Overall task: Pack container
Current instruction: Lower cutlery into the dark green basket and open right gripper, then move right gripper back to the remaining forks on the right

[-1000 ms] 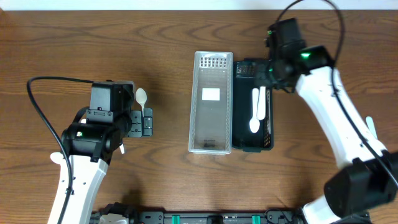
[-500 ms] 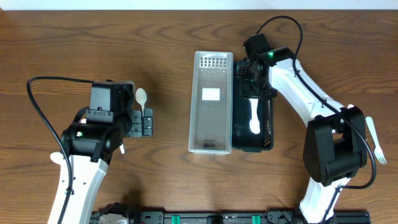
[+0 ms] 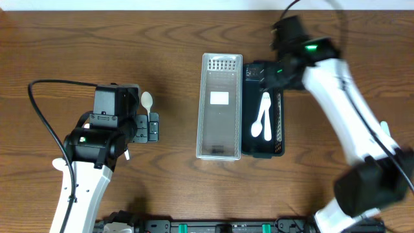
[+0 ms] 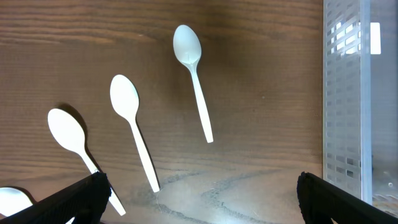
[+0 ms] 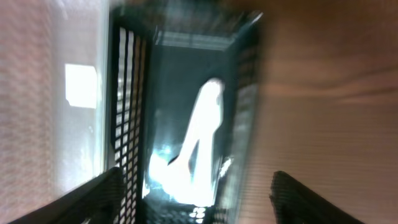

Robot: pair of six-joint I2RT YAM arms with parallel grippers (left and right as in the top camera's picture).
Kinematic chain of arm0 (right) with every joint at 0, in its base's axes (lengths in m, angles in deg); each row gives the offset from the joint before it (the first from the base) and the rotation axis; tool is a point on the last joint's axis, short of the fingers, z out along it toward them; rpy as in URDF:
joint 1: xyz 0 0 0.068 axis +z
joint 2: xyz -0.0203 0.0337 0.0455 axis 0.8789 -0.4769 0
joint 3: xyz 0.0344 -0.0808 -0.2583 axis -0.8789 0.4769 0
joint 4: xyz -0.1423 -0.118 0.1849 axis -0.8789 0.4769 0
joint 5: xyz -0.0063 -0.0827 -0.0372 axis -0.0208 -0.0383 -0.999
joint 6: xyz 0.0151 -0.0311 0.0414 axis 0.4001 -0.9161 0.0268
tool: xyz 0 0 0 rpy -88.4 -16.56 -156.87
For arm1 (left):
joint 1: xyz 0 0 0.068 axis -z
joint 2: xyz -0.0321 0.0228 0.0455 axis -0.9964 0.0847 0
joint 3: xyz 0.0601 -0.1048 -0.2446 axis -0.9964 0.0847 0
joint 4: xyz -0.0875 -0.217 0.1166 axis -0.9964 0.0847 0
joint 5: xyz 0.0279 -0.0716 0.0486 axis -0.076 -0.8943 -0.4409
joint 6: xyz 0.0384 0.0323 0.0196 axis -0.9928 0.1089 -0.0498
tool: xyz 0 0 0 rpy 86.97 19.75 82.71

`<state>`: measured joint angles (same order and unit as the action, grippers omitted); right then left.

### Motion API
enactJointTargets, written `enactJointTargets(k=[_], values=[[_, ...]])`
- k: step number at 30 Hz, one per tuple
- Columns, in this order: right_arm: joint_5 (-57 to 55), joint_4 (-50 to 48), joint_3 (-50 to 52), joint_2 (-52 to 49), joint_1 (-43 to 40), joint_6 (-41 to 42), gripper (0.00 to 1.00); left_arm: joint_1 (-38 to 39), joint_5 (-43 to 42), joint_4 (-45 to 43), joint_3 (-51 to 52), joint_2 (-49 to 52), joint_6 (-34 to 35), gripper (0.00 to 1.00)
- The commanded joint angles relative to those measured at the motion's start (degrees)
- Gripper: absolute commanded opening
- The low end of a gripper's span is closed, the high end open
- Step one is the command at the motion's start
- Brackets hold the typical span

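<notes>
the brown wooden table carries all items. a clear rectangular plastic container stands at its centre, long axis running away from the robot, and serves as reference below.

a black rectangular mesh basket stands touching the container's right long wall, parallel to it. two white plastic spoons lie inside the basket, bowls toward the robot and handles meeting at the far end. in the right wrist view they show only as a blurred white shape.

the right gripper hangs above the basket's far end, just right of the container. its fingers are spread wide with nothing between them. this view is motion-blurred.

the left gripper sits well to the left of the container, well above the table. its fingers are spread wide and hold nothing.

loose white plastic spoons lie on the table left of the container. the nearest spoon is followed leftward by a second spoon and a third spoon. all three have bowls pointing away from the robot. a fourth spoon bowl is cut off at the frame corner.
</notes>
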<state>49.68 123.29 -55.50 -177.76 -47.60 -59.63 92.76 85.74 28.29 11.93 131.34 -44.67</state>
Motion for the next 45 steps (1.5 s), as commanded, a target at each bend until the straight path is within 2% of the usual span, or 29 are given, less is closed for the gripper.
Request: enactJointTargets(k=[1,5,11,18,27,37,45], values=[[-4.68,1.11,-1.92,8.37,-7.30,-3.04,0.90,0.17,0.63,0.15,-1.09,0.17,0.09,0.98],[-4.63,2.95,-1.90,13.25,-18.10,-8.17,0.99,0.17,0.63,0.15,-1.09,0.17,0.09,0.98],[-3.37,6.10,0.66,12.59,-33.09,-18.93,0.99,0.17,0.63,0.13,-1.09,0.17,0.09,0.98],[0.48,-1.62,13.40,10.91,-43.04,-25.09,0.99,0.17,0.63,0.13,-1.09,0.17,0.09,0.98],[1.25,-14.64,28.83,8.70,-48.89,-26.69,0.99,0.17,0.63,0.15,-1.09,0.17,0.09,0.98],[3.43,-16.81,29.27,-2.05,-49.51,-28.94,0.99,0.17,0.63,0.15,-1.09,0.17,0.09,0.98],[3.30,-17.99,29.27,-6.75,-50.31,-29.62,0.99,0.17,0.63,0.15,-1.09,0.17,0.09,0.98]])
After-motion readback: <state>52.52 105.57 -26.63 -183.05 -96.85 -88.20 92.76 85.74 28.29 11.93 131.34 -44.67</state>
